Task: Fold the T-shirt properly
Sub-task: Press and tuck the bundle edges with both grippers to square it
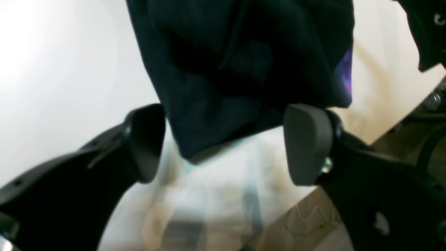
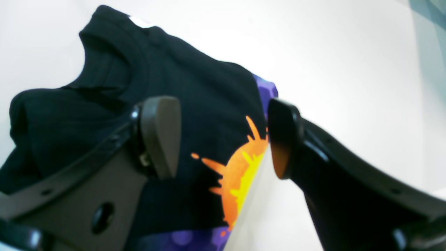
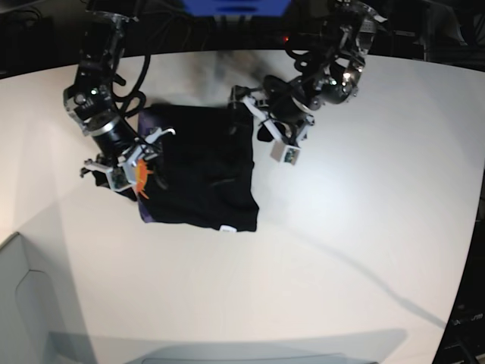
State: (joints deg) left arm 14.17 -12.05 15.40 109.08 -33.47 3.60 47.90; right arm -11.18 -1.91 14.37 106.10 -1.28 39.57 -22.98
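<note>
The black T-shirt (image 3: 201, 171) lies folded into a rough rectangle on the white table (image 3: 364, 212). Its small white tag (image 3: 226, 228) shows at the near edge. My right gripper (image 3: 127, 163) is open at the shirt's left edge. In the right wrist view its fingers (image 2: 162, 136) straddle the shirt (image 2: 195, 90) where the orange sun print (image 2: 237, 170) and purple print show, with the tag (image 2: 139, 21) at the far end. My left gripper (image 3: 261, 125) is open at the shirt's far right corner. In the left wrist view this gripper (image 1: 226, 144) hangs over a dark cloth corner (image 1: 216, 87).
A pale grey bin (image 3: 19, 303) stands at the front left of the base view. The table's edge (image 1: 313, 202) runs close under the left gripper in the left wrist view. Dark equipment and cables (image 3: 424, 23) line the back.
</note>
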